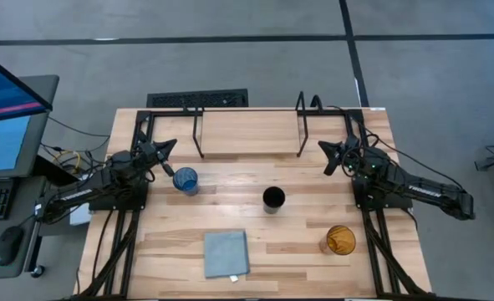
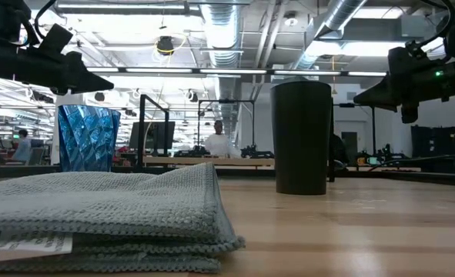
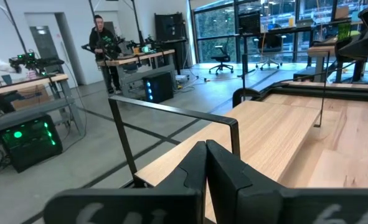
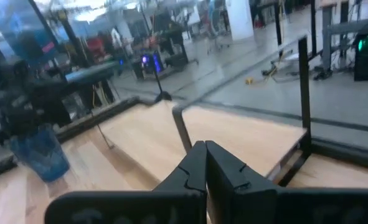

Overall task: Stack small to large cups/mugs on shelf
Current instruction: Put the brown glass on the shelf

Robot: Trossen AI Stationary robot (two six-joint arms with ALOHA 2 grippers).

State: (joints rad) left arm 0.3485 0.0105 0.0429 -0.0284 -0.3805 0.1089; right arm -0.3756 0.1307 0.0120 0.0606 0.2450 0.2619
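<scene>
Folded grey cloth (image 2: 104,211) nearest in low view; amber cup (image 1: 341,241) only overhead; both arms' fingers closed, empty.

Grey concrete floor (image 1: 255,58) crossed by dark lines, around the wooden desk (image 1: 288,242). A monitor (image 1: 4,117) glows blue beside the desk. Ceiling ducts (image 2: 227,31) overhead, and a person (image 3: 101,43) by distant workbenches (image 3: 140,59).

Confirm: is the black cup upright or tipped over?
Upright. The black cup shows its round mouth from above and stands vertical on the table in the low view.
</scene>
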